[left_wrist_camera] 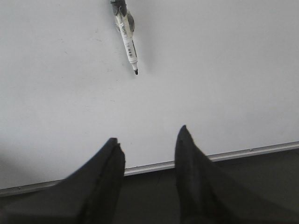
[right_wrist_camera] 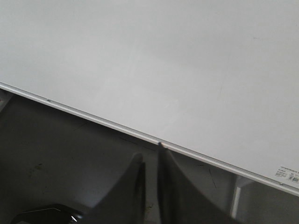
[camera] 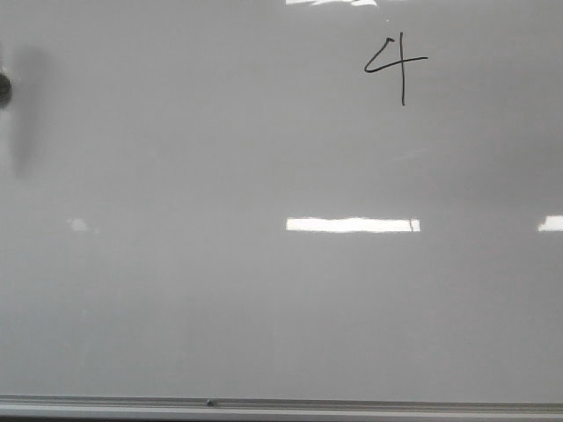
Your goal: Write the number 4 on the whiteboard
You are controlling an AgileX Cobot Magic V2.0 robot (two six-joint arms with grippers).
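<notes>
The whiteboard (camera: 220, 299) fills the front view, pale and glossy. A thin black number 4 (camera: 395, 67) is drawn near its upper right. Neither gripper shows in the front view. In the left wrist view a white marker (left_wrist_camera: 126, 39) lies on the whiteboard (left_wrist_camera: 224, 70), uncapped, its black tip pointing toward my left gripper (left_wrist_camera: 148, 139). That gripper is open, empty and well short of the marker, over the board's rail (left_wrist_camera: 154, 166). My right gripper (right_wrist_camera: 150, 152) is shut on nothing, off the whiteboard (right_wrist_camera: 163, 60), just outside its rail (right_wrist_camera: 93, 118).
A metal-grey rail (camera: 281, 407) runs along the board's near edge. Bright light reflections (camera: 352, 225) lie across the board. A dark round thing (camera: 3, 90) with a grey shadow sits at the left edge. Dark floor (right_wrist_camera: 51, 154) lies beyond the board.
</notes>
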